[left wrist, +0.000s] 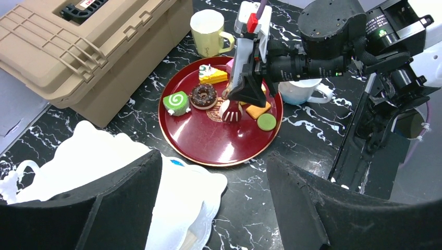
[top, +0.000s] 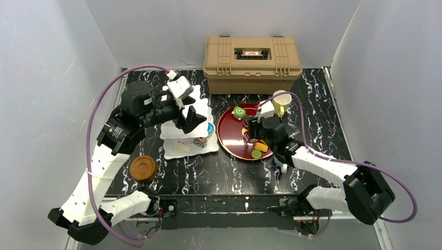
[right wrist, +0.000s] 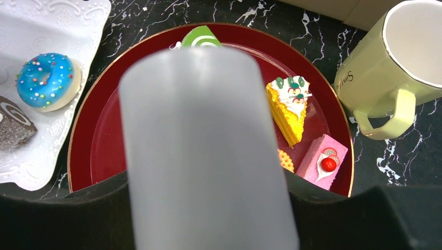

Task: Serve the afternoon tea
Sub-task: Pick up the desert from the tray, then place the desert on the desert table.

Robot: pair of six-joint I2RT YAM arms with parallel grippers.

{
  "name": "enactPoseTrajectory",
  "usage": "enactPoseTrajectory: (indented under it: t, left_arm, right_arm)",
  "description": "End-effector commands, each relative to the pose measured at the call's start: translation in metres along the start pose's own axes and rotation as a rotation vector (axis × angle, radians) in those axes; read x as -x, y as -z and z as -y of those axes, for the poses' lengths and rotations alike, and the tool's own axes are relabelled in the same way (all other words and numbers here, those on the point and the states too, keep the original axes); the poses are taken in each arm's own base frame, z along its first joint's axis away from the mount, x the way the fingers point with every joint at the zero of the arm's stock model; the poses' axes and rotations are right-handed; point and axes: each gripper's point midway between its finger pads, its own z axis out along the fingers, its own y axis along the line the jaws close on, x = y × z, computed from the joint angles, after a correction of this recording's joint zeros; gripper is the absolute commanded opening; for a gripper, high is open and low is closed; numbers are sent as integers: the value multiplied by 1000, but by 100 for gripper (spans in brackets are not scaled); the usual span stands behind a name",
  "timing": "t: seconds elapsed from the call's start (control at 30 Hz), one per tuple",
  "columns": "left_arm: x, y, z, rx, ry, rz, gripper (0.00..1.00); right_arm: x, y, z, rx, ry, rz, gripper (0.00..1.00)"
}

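right claw over red tray, metal serving tongs between its fingers; held or not, can't tell; centre them squarely before lifting toward stand at claw's left; left claw open, empty

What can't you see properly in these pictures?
Right wrist view: a blurred pale grey shape close to the lens hides the middle of the dark red round tray; unidentifiable.
Top view: the left gripper covers the upper tiers of the white wavy-edged stand.
Left wrist view: the right gripper hangs over the scalloped metal end of the tongs; whether it grips them is unclear. The right arm hides part of the white mug.
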Motion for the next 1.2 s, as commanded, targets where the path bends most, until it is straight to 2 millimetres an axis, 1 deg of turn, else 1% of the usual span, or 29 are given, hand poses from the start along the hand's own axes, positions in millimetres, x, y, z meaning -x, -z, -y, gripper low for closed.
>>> enactPoseTrajectory:
  t: [0.0, 0.17, 0.3, 0.47, 0.5, 0.6, 0.63, 0.73, 0.87, 0.97, 1.07, 1.17]
  left_arm:
    - [11, 8, 3, 0, -11, 19, 70]
    - [10, 8, 3, -5, -9, 17, 70]
    - [6, 7, 3, -3, -2, -1, 68]
    - [0, 9, -1, 16, 2, -40, 67]
    - [-1, 9, -2, 26, -1, -44, 67]
    - [-3, 10, -8, 59, -2, -50, 68]
    - [-5, 10, -8, 63, 2, -59, 68]
    - [-12, 11, -6, 55, 28, -89, 68]
    - [-14, 13, -7, 80, 37, -76, 68]
    - [-15, 13, -9, 89, 48, -86, 68]
    - [-17, 15, -8, 90, 69, -105, 69]
    - [-16, 19, -9, 112, 56, -85, 71]
  right_arm:
    - [20, -1, -1, 3, -8, 39, 63]
    - [24, -1, -3, 8, -11, 40, 52]
    - [36, 4, -10, 56, -23, 73, 42]
    - [63, 14, -20, 113, -63, 129, 33]
    - [73, 17, -23, 124, -71, 146, 32]
    - [93, 25, -32, 168, -86, 171, 32]
    - [104, 28, -35, 185, -91, 186, 32]
    - [127, 34, -47, 228, -99, 210, 32]
    - [159, 41, -67, 296, -135, 260, 32]
    - [178, 40, -86, 329, -153, 295, 34]
    - [187, 39, -109, 358, -161, 314, 33]
    - [188, 40, -138, 395, -134, 308, 33]
